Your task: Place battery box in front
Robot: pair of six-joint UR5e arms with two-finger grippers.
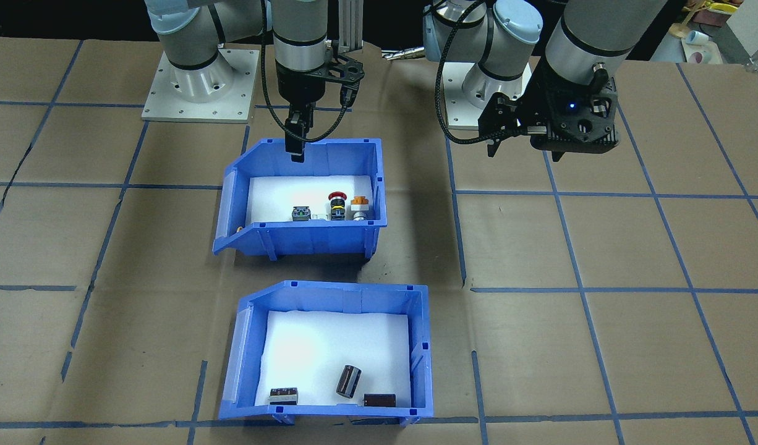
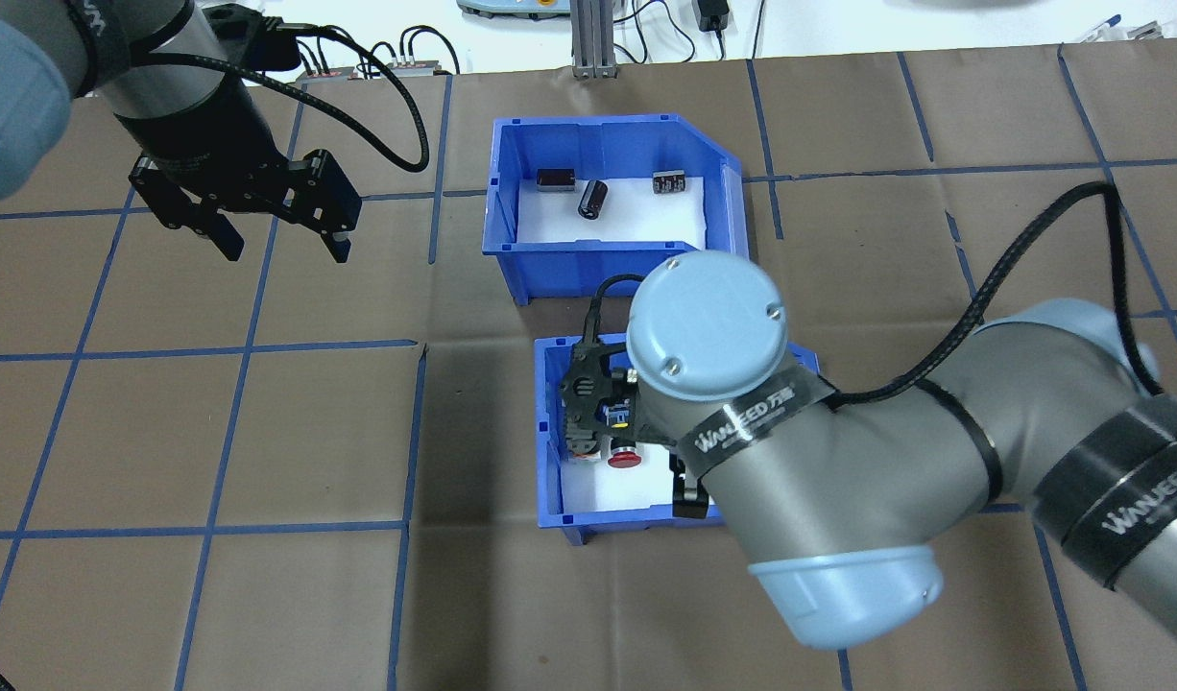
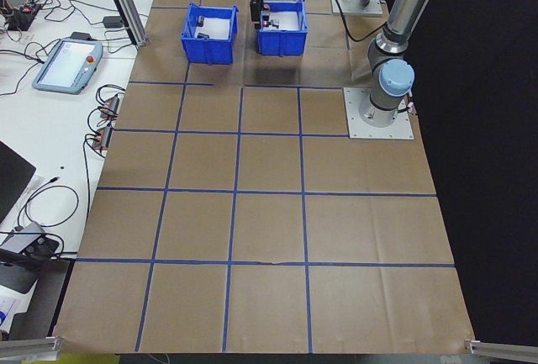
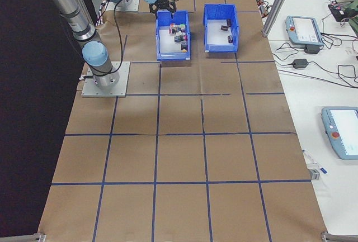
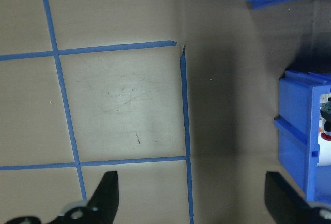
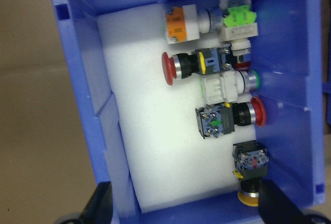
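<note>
Farthest from the robot, the battery box (image 1: 326, 352) already sits in front; lift the spread, empty right gripper (image 1: 295, 148) straight clear of the switch bin (image 1: 305, 198).

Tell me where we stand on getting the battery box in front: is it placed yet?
Probably done: the battery box sits on the table, lined up beyond the switch box from the robot's side, and neither gripper touches it. In hand: nothing. The right gripper is open above the switch box's rear wall, and the left gripper hangs open over bare table. Left: likely only retracting the arms.
</note>
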